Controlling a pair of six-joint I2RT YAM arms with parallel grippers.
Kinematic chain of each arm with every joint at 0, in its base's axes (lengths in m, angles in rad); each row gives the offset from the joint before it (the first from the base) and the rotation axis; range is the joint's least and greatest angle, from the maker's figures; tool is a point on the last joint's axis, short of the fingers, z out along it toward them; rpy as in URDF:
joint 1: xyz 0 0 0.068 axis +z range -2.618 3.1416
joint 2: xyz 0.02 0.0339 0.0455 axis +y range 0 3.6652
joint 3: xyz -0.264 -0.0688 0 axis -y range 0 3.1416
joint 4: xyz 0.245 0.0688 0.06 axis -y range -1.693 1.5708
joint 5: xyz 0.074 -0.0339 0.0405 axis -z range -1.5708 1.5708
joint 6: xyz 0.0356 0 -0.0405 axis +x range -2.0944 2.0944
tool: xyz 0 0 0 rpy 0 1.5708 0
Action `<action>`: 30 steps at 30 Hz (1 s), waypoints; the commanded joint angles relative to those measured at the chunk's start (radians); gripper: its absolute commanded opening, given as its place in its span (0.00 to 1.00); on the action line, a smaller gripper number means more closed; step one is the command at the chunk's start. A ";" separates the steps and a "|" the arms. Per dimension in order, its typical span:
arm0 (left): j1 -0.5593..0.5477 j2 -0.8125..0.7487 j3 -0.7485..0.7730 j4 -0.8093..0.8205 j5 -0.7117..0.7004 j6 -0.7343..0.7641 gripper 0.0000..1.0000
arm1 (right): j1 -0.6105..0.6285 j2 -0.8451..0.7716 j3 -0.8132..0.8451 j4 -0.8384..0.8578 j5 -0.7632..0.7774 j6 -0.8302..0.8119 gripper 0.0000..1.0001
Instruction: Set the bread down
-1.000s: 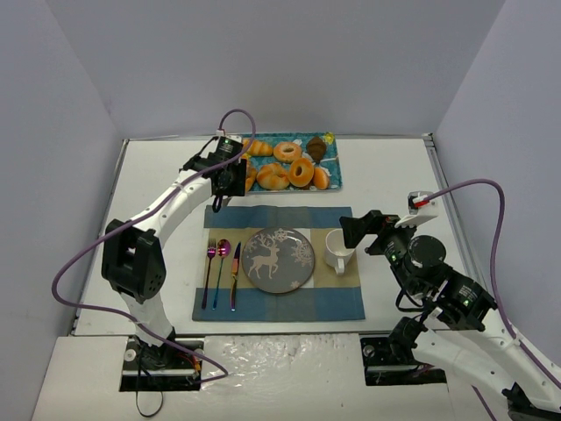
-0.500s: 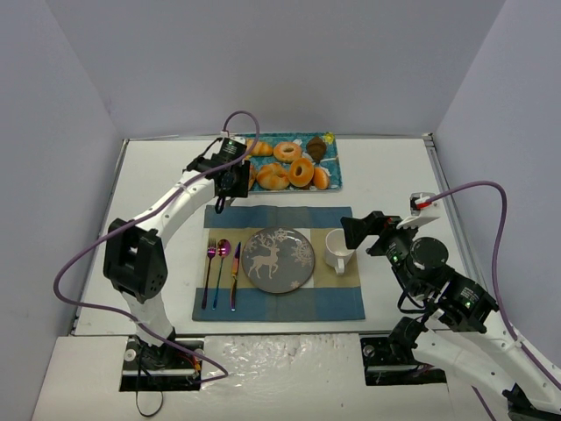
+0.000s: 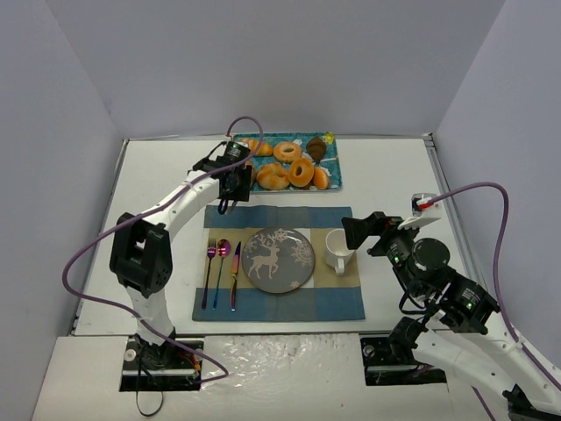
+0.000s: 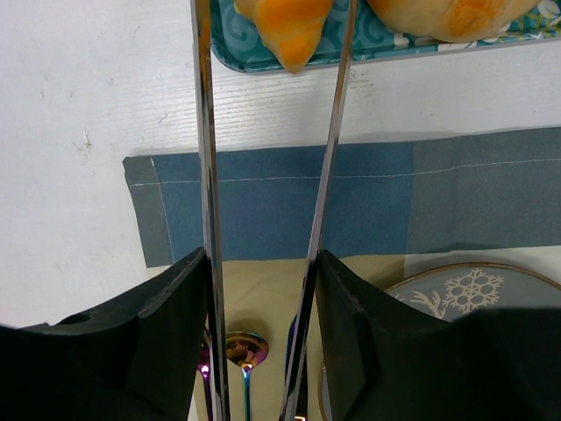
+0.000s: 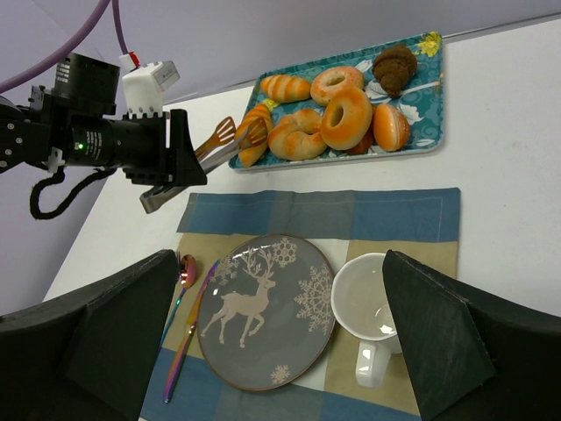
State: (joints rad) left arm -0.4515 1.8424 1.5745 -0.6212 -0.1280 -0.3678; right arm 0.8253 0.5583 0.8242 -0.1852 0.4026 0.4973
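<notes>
While my left gripper (image 4: 261, 263) is closed upon one pair of metal tongs (image 5: 221, 133), the two blades lie against the inner faces of my fingers and run forward to the left end of the tray (image 3: 331, 172). Between the blade tips sits one orange-brown bread roll (image 4: 289, 26), its pointed end over the tray's near rim. Whether it rests on the tray or is raised off it, I cannot tell.

One tray, teal and patterned, stands at the far side of the table (image 3: 394, 175). Counted from my right wrist view, it carries at least seven pieces of bread: the roll in the tongs, two rings, one dark piece at the far right corner, one striped roll at the back, one twisted piece and one small orange roll at the front.

My right gripper (image 3: 355, 231) has its two fingers spread wide with nothing between them. It is near the mug (image 3: 337, 248) and well apart from the tray.

One blue and tan placemat (image 3: 263, 215) lies just in front of the tray. On it:
- one grey plate (image 3: 279, 260) with a deer and snowflakes, at the middle;
- one white mug, just right of the plate;
- three pieces of iridescent cutlery in a row left of the plate: one fork (image 3: 210, 263), one spoon (image 3: 223, 250) and one knife (image 3: 235, 276), the knife nearest the plate.
</notes>
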 commanded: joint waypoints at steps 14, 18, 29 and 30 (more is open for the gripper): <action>-0.010 -0.076 0.044 0.019 -0.036 0.003 0.12 | -0.002 0.009 0.013 0.052 0.010 -0.006 1.00; -0.017 -0.106 0.066 0.003 -0.052 0.006 0.06 | -0.002 0.018 0.023 0.052 0.008 -0.009 1.00; -0.039 -0.204 0.119 -0.040 -0.093 0.026 0.01 | -0.002 0.038 0.027 0.053 0.013 -0.011 1.00; -0.041 -0.210 0.120 -0.043 -0.093 0.027 0.01 | -0.002 0.038 0.027 0.052 0.013 -0.009 1.00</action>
State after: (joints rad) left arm -0.4827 1.7417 1.6234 -0.6727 -0.1799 -0.3656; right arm 0.8253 0.5751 0.8242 -0.1871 0.4026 0.4946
